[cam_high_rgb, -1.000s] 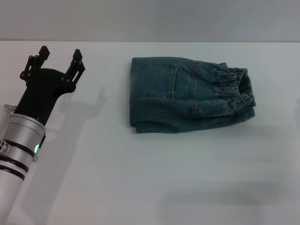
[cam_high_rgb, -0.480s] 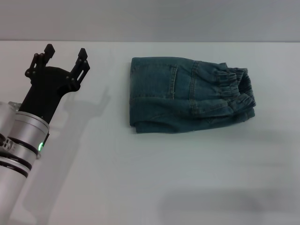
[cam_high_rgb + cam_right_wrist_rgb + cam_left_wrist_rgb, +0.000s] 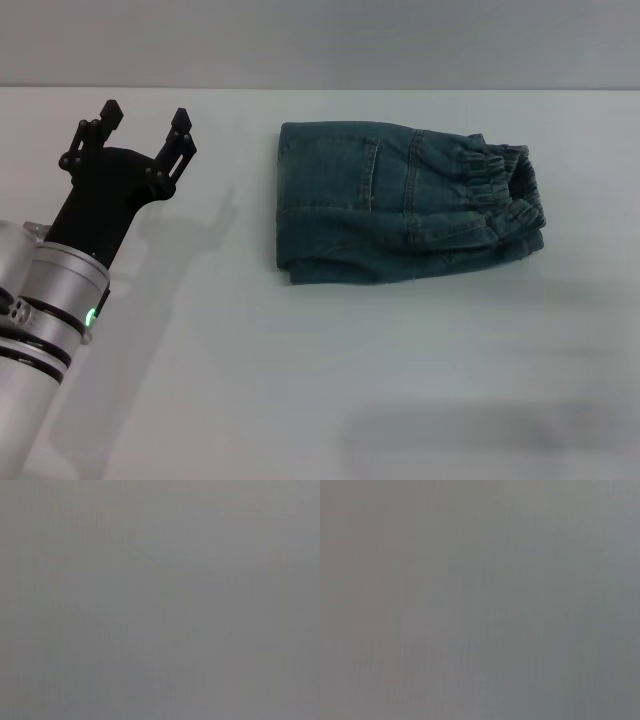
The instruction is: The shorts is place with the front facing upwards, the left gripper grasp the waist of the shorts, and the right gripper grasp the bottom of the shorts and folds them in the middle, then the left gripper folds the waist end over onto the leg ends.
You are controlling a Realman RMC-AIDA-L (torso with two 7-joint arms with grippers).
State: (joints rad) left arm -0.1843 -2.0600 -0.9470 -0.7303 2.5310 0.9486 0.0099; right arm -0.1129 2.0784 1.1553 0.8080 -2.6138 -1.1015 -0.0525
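Blue denim shorts (image 3: 400,200) lie folded into a compact rectangle on the white table (image 3: 330,380) in the head view, with the gathered elastic waist (image 3: 505,190) lying on top at the right end. My left gripper (image 3: 143,123) hovers well to the left of the shorts, open, with nothing between its black fingers. The right gripper is out of view. Both wrist views show only a blank grey field.
The table's far edge (image 3: 320,88) meets a grey wall behind the shorts. My left arm's silver forearm (image 3: 45,300) fills the lower left corner. A soft shadow lies on the table at the lower right.
My left gripper has shifted slightly to the right and a little down in the head view, staying open. The shorts have not moved.
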